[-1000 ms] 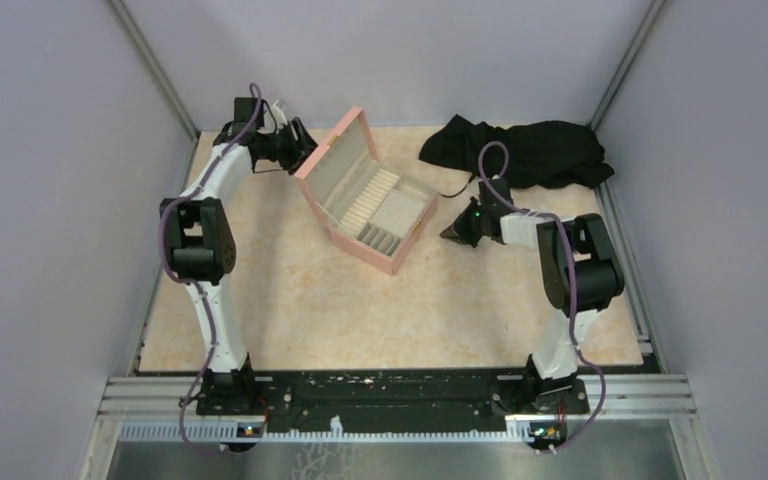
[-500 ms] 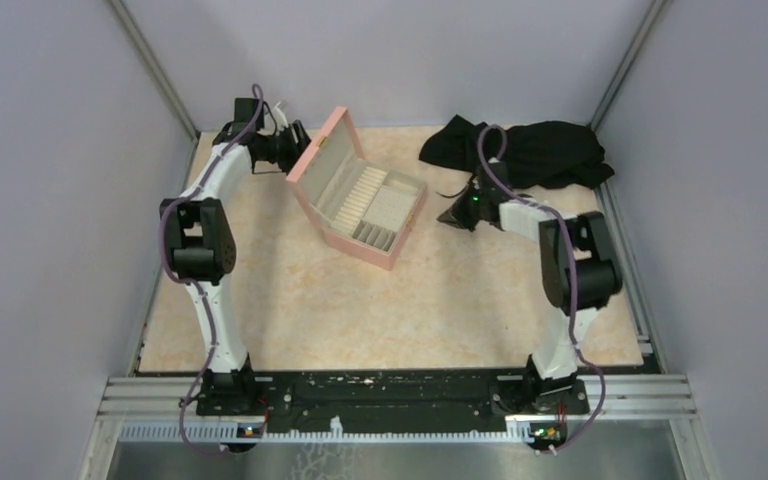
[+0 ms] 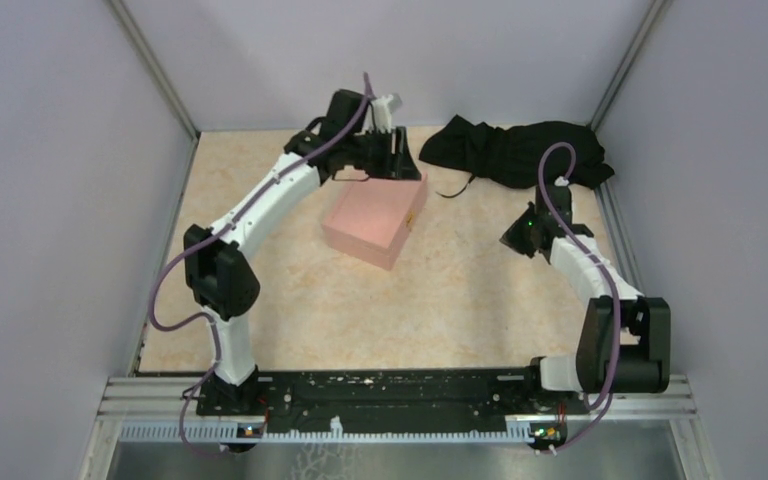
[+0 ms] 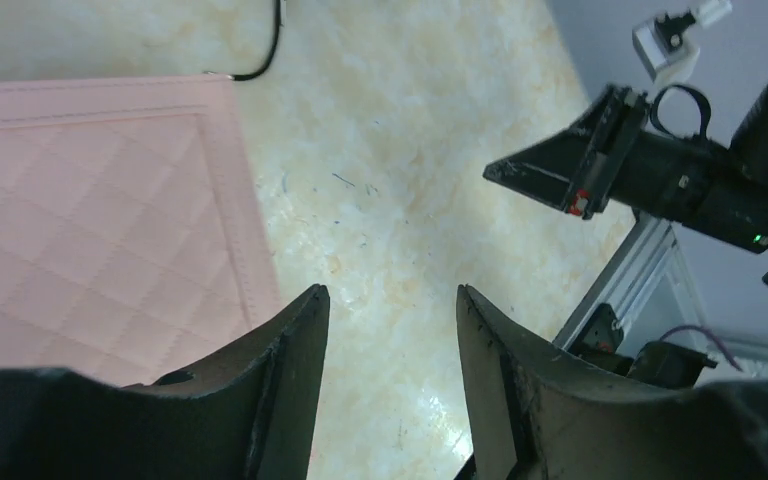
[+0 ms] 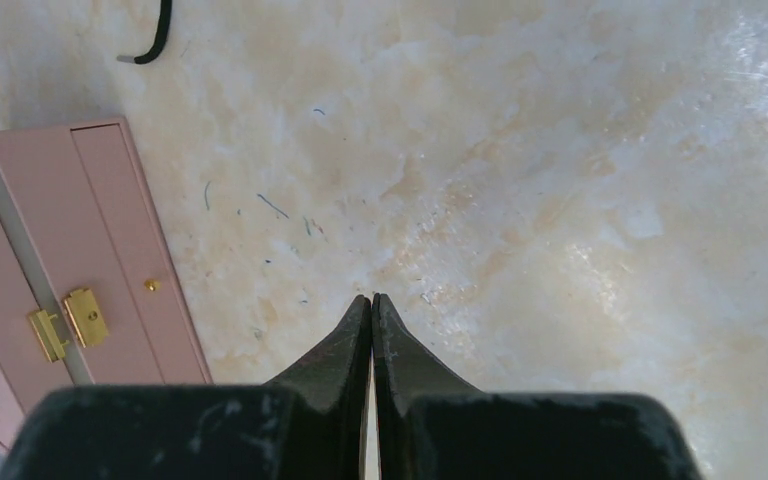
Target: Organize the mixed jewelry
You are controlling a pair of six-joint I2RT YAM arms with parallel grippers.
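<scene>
Black left gripper [image 4: 390, 293] parted, right gripper [image 5: 372, 298] closed

Quilted matt pink box [image 4: 90, 230], glossy marbled table [image 5: 560, 200]

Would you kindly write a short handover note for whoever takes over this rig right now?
Left gripper: open and empty, at the edge of the closed pink box.
Right gripper: shut on nothing, over bare table right of the box, on its gold latch side.
Jewelry: none visible in any view; whether it is inside the box cannot be told.
Done: the box lid is down.
Left: confirm the pieces are sorted inside. A black cloth lies at the far right.
</scene>
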